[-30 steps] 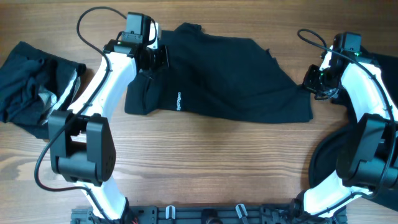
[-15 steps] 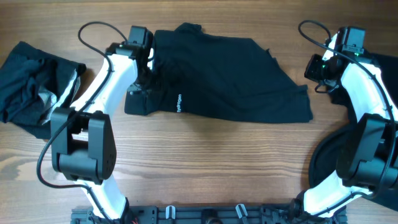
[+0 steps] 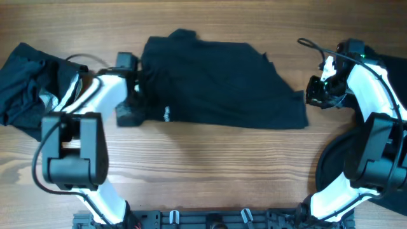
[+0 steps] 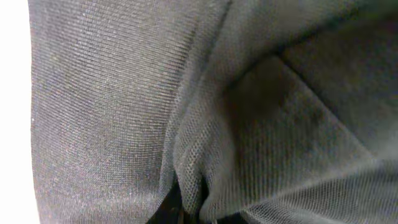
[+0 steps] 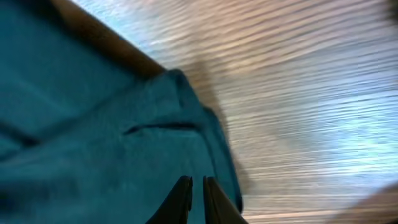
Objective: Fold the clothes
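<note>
Slid leftward, one black shirt (image 3: 216, 89) nears one crumpled pile (image 3: 28, 83).

Dark cloth (image 4: 124, 112) fills nearly the whole view, so close that its fine knit shows. Soft folds run down and gather into a tight pucker at the bottom centre. A pale, washed-out strip (image 4: 12, 124) edges the left side.

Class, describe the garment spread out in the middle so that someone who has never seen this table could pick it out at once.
On the wooden table, look at the centre, towards the far edge. The black garment lies spread wide and mostly flat there, with a small white logo near its left end, unlike the crumpled dark pile at the left edge.
</note>
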You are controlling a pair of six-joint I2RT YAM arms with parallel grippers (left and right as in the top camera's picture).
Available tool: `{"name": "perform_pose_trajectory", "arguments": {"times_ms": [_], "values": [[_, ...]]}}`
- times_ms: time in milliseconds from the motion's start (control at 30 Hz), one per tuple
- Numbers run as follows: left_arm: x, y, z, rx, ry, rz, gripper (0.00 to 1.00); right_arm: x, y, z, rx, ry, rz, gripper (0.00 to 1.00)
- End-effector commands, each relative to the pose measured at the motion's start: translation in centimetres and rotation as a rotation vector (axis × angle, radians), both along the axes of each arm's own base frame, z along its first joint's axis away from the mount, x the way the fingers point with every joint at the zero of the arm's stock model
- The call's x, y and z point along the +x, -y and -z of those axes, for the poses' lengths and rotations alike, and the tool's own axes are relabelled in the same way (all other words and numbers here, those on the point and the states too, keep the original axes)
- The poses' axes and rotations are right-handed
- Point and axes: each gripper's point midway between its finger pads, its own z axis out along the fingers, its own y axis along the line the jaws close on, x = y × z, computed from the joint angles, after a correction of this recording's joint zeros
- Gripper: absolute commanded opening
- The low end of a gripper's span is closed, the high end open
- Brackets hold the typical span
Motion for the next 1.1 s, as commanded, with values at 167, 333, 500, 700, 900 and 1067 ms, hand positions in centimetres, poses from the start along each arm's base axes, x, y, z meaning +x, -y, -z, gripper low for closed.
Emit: {"name": "perform_pose_trajectory", "arguments": {"times_ms": [167, 333, 500, 700, 900, 1067], "values": [[-7.6, -4.8, 3.1, 0.074, -0.291, -0.160, 0.19, -3.6, -5.7, 4.0, 0.303, -0.021, -0.092, 0.17], [-7.5, -4.6, 3.2, 0.064, -0.287, -0.161, 0.20, -4.0, -6.3, 4.5, 0.315, -0.026, -0.097, 0.23], [-7.4, -4.6, 3.2, 0.063, -0.287, -0.161, 0.21, -4.0, -7.1, 4.7, 0.312, -0.022, -0.124, 0.05], [-7.4, -4.6, 3.2, 0.061, -0.287, -0.162, 0.22, -0.1, -6.2, 2.3, 0.286, 0.090, -0.066, 0.04], [-7.4, -4.6, 3.2, 0.061, -0.284, -0.162, 0.24, 5.7, -3.8, -0.7, 0.177, 0.270, -0.028, 0.04], [-8.1, -4.7, 3.0, 0.070, -0.314, -0.160, 0.28, 1.8, -2.0, 2.4, 0.056, 0.106, -0.001, 0.04]]}}
